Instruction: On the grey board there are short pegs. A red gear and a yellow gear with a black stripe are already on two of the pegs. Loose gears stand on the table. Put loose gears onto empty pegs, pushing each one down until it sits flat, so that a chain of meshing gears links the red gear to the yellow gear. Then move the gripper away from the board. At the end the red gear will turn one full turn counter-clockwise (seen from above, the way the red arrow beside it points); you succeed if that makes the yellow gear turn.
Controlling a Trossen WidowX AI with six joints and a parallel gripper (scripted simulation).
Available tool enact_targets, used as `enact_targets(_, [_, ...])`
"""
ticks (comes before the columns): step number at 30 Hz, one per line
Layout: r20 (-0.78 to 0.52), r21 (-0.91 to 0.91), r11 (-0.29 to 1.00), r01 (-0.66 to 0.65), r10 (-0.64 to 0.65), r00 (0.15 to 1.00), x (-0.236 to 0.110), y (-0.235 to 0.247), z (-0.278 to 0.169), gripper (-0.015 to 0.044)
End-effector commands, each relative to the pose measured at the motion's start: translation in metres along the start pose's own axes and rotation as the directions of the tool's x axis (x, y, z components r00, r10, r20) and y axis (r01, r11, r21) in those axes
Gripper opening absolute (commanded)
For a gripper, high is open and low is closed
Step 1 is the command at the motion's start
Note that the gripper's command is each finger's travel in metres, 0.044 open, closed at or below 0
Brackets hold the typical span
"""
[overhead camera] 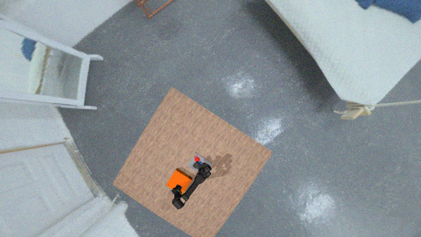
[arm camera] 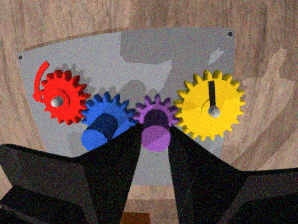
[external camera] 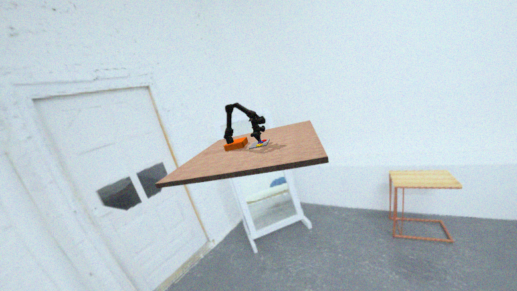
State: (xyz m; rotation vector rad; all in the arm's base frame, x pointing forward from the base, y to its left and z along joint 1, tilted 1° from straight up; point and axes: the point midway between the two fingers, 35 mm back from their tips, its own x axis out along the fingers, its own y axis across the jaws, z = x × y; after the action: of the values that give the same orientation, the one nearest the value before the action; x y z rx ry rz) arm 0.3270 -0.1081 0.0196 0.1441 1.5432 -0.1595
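In the wrist view the grey board carries the red gear at left, with the red arrow beside it, and the yellow gear with a black stripe at right. A blue gear with a thick handle sits between them, its teeth at the red gear. A purple gear stands between the blue and yellow gears, its teeth at both. My gripper is shut on the purple gear's handle. Whether the purple gear sits fully flat cannot be told. No empty peg shows.
An orange block stands on the wooden table between the arm's base and the board. The blue gear's handle rises close beside my left finger.
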Motion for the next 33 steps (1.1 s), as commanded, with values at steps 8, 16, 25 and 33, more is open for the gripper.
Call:
enact_targets(8, [0.0, -0.1, 0.995, 0.001, -0.001, 1.0, -0.006, 0.0, 0.0, 0.014])
enact_targets(16, [0.0, -0.218, 0.976, 0.001, -0.001, 1.0, -0.049, 0.0, 0.0, 0.014])
enact_targets(25, [0.007, -0.192, 0.981, 0.002, -0.001, 1.0, -0.093, 0.001, -0.004, 0.0324])
enact_targets(33, [0.007, -0.192, 0.981, 0.002, -0.001, 1.0, -0.093, 0.001, -0.004, 0.044])
